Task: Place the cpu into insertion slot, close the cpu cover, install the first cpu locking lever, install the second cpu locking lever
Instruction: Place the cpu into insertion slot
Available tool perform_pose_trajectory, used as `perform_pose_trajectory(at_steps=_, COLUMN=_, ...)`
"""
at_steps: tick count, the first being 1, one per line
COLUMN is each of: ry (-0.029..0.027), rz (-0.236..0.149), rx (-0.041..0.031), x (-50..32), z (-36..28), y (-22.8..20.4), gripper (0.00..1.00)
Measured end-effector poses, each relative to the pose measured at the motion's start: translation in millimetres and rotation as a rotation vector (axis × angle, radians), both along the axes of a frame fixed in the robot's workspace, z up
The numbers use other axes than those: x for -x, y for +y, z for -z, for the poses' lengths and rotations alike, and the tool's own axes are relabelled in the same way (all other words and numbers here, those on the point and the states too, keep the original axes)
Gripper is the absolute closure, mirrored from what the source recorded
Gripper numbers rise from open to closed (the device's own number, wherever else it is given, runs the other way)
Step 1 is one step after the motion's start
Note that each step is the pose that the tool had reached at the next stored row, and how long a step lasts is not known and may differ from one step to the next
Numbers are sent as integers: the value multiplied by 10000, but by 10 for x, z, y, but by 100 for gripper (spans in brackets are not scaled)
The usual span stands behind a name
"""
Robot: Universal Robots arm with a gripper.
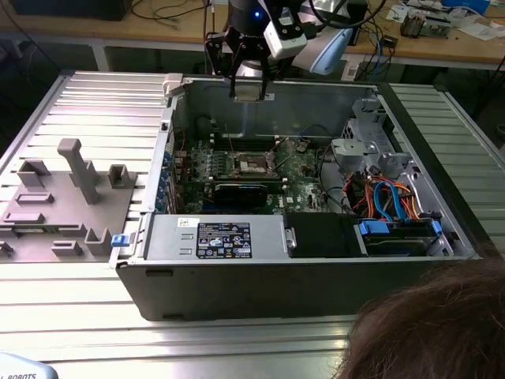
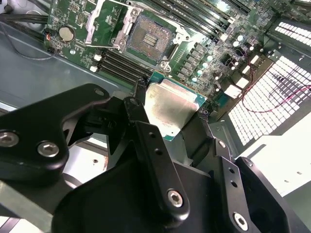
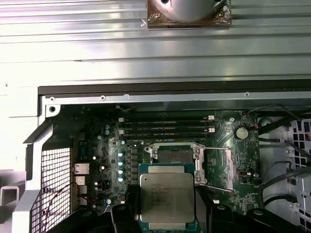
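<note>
My gripper hangs above the back wall of the open computer case, shut on the cpu. In both wrist views the cpu is a flat silver-topped square with a green edge, pinched at two opposite sides by the black fingers. The insertion slot lies open on the green board below and apart from the chip; in the first wrist view the chip hides its near part. The cpu cover stands flipped open beside the socket. In the exterior view the insertion slot sits mid-board.
Memory slots run beside the socket. The case rim surrounds the board, with a drive cage and coloured cables at the exterior view's right and a power supply in front. A grey fixture block lies left. A person's hair is at the lower right.
</note>
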State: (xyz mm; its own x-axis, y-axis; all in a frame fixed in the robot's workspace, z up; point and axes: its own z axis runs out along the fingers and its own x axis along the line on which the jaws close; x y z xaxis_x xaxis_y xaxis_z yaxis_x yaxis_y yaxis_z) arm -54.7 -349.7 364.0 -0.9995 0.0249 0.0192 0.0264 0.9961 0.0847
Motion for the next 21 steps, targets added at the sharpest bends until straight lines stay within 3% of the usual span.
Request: perform_pose_trajectory(at_steps=21, ry=0, rz=0, rx=0, x=69, z=13, y=0, gripper=46)
